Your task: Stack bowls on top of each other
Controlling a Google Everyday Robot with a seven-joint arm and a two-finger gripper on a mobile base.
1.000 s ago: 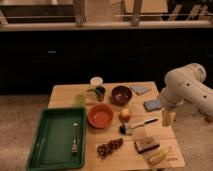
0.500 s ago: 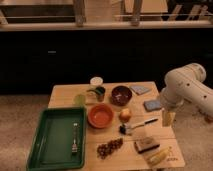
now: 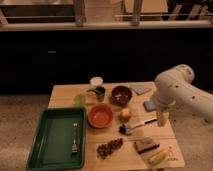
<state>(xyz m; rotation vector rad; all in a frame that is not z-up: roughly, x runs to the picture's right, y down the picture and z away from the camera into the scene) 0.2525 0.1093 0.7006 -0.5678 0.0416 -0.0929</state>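
So the two bowls aren't stacked yet: the deep dark maroon-brown round bowl (image 3: 121, 94) sits toward the back of the light wooden table (image 3: 62, 95), and the wider, shallow orange-red round bowl (image 3: 100, 115) is just in front and left of it, close but not touching. Both are upright and look empty, so either could nest.

The white arm's two-finger gripper (image 3: 161, 122) hangs pointing down over the right side of the table, well apart from both bowls, fingers spread wide with nothing in them. It's already moving left over the table.

The dark green mug (image 3: 99, 92) sits right beside the maroon bowl and a small reddish apple (image 3: 125, 114) just in front of it, so that approach looks tight
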